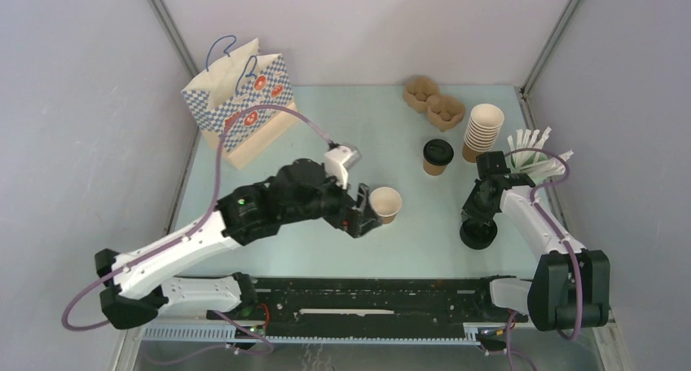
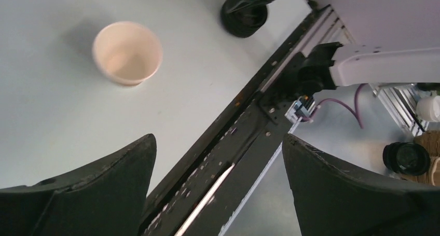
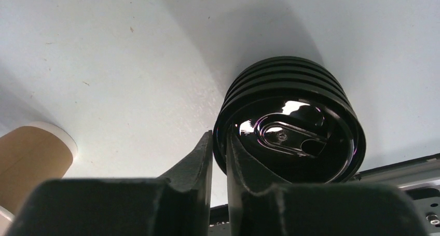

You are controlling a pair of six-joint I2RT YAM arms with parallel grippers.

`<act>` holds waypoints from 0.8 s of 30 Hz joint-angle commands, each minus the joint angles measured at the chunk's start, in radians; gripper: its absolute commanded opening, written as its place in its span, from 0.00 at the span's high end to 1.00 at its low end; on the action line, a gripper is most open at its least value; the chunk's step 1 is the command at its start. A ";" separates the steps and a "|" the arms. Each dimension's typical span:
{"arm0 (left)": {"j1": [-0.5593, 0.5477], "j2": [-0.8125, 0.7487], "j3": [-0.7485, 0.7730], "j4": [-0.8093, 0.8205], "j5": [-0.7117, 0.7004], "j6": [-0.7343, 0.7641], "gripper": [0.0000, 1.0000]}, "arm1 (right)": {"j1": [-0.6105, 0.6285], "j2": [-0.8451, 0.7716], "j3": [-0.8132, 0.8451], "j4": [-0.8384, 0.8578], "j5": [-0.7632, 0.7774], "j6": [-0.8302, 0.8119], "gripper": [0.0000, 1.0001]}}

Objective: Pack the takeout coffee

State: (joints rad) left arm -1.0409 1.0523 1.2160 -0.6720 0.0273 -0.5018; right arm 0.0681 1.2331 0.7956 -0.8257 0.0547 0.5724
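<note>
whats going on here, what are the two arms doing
The right end effector is pinched on the rim of the top black lid of the lid stack near the table's front edge. The left end effector is open and is moving high above the table, near a lidless paper cup in the top view, not touching it. A lidded cup stands further back, and the paper bag is at the back left.

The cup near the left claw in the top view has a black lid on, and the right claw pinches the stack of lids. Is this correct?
No. The cup has no lid: the left wrist view shows its white inside. The right claw does pinch the stack of lids.
</note>
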 commanded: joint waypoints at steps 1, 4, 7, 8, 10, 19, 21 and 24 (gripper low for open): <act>-0.128 0.094 -0.022 0.279 -0.095 -0.023 0.06 | 0.007 -0.013 0.040 -0.012 0.039 0.009 0.82; -0.202 0.207 -0.058 0.481 -0.099 -0.049 0.08 | 0.007 -0.015 0.040 -0.036 0.038 0.020 0.83; -0.265 0.333 -0.072 0.637 -0.130 -0.068 0.12 | -0.001 -0.027 0.039 -0.046 0.029 0.024 0.82; -0.283 0.381 -0.073 0.691 -0.138 -0.070 0.13 | -0.009 -0.034 0.039 -0.044 0.016 0.020 0.82; -0.309 0.463 -0.076 0.786 -0.177 -0.074 0.13 | -0.040 -0.046 0.039 -0.035 -0.023 0.020 0.82; -0.329 0.780 -0.015 1.008 -0.176 -0.159 0.28 | -0.106 -0.066 0.013 0.009 -0.077 -0.017 0.82; -0.321 0.835 -0.006 1.034 -0.151 -0.190 0.37 | -0.111 -0.060 0.006 0.022 -0.089 -0.020 0.82; -0.295 0.903 0.009 1.071 -0.113 -0.243 0.43 | -0.106 -0.048 -0.004 0.034 -0.085 -0.027 0.82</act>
State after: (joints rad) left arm -1.3651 1.8977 1.1614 0.2760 -0.1173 -0.6582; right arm -0.0349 1.1912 0.7994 -0.8299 -0.0204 0.5671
